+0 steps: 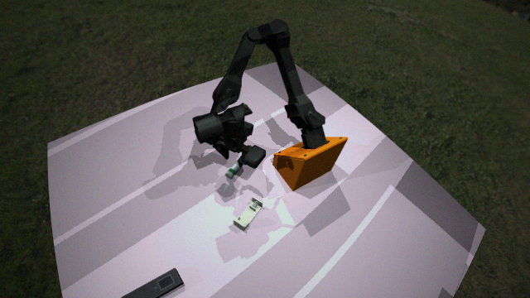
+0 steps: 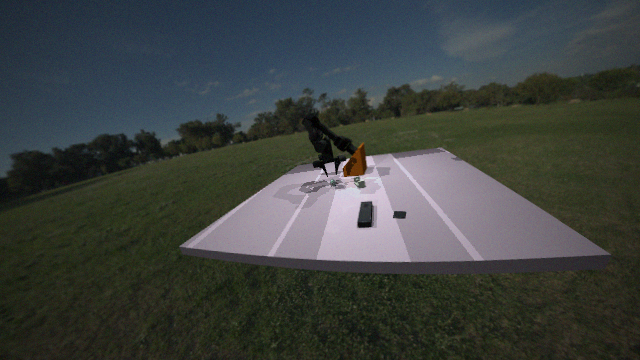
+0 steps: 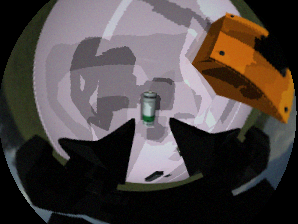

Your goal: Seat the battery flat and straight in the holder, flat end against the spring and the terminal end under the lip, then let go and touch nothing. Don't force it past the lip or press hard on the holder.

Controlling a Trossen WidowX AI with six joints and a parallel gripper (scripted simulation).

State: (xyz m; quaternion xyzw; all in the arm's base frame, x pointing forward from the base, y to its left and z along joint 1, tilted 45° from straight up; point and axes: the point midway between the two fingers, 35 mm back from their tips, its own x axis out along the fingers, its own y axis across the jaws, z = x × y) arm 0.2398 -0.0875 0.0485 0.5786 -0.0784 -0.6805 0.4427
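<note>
The battery point(image 1: 233, 170) point(image 2: 333, 183) point(image 3: 149, 107), pale with a green band near one end, lies on its side on the table, apart from the holder. The pale holder point(image 1: 248, 213) point(image 2: 359, 183) lies open side up, nearer the top camera than the battery; its spring and lip are too small to tell apart. My gripper point(image 1: 233, 161) point(image 2: 332, 175) point(image 3: 152, 120) is open and empty, pointing down above the battery. In the wrist view the battery shows just beyond the gap between the fingertips, lengthwise along it.
The orange wedge-shaped arm mount point(image 1: 316, 165) point(image 2: 356, 162) point(image 3: 235, 65) stands beside the battery and holder. A long black device point(image 1: 159, 285) point(image 2: 365, 214) point(image 3: 154, 176) lies farther from the arm, with a small dark flat piece point(image 2: 399, 214) near it.
</note>
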